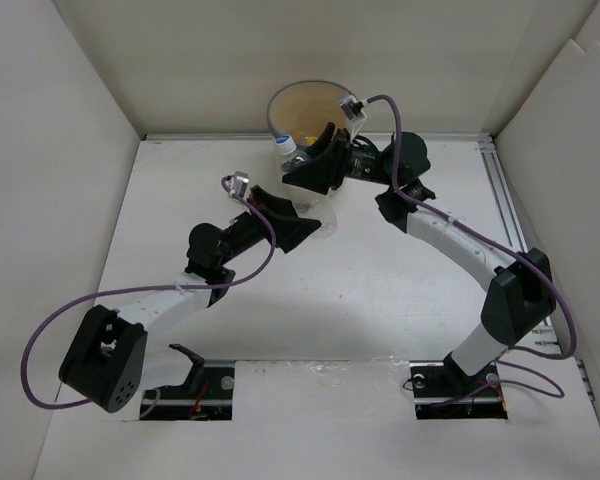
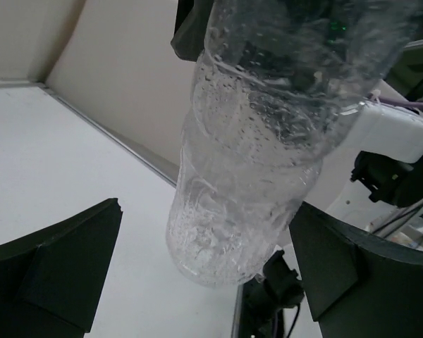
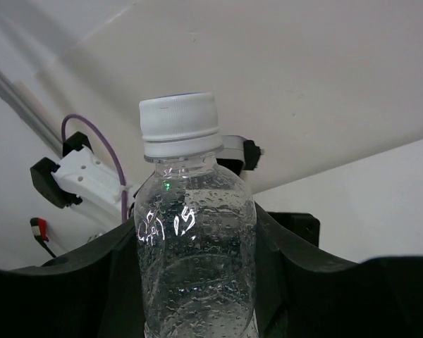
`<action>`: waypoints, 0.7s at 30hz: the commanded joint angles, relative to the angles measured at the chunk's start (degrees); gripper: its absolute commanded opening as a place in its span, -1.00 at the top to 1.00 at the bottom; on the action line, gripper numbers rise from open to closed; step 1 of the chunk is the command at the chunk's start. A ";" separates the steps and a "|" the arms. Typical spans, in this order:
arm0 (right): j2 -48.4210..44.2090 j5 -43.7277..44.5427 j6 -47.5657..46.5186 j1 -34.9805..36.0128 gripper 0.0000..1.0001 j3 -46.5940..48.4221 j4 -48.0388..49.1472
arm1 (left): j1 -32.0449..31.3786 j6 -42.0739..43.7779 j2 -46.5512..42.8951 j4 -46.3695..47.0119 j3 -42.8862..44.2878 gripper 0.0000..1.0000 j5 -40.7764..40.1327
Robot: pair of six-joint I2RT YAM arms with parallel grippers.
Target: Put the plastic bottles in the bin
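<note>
My right gripper [image 1: 318, 166] is shut on a large clear unlabelled plastic bottle [image 1: 284, 148] with a white cap, held just in front of the round beige bin [image 1: 280, 100]. In the right wrist view the bottle [image 3: 197, 253] stands between the black fingers [image 3: 303, 282], which press on both of its sides. My left gripper [image 1: 298, 226] is open just below it. In the left wrist view the bottle's wet base [image 2: 240, 211] hangs between the wide-apart fingers [image 2: 56, 274] without touching them. Other bottles are hidden, apart from a yellow bit inside the bin [image 1: 306, 137].
White walls enclose the table on the left, back and right. A metal rail [image 1: 510, 210] runs along the table's right side. The right arm's white links [image 1: 450, 240] curve from its base at the near right towards the bin.
</note>
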 commanded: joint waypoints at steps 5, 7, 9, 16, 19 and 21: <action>1.01 -0.08 2.15 2.41 1.00 1.24 6.12 | -0.89 -8.38 5.73 21.54 3.93 -1.00 4.40; 1.00 -0.78 2.15 2.41 0.97 1.24 5.59 | -0.89 -7.85 5.73 19.60 5.34 -0.96 5.02; 1.00 -0.79 2.76 1.80 0.95 1.86 5.06 | -0.89 -6.28 5.73 19.08 5.87 -0.75 5.03; 0.31 -3.24 4.69 0.48 0.23 0.55 7.07 | -0.89 -2.85 5.73 16.01 7.01 0.95 5.03; -2.58 -3.78 8.30 -3.12 -1.00 -3.48 13.24 | -0.28 -0.57 5.21 11.28 9.29 1.00 3.10; -4.96 -2.56 7.43 -7.32 -1.00 -5.25 12.10 | 0.25 4.68 5.21 2.67 13.31 1.00 0.73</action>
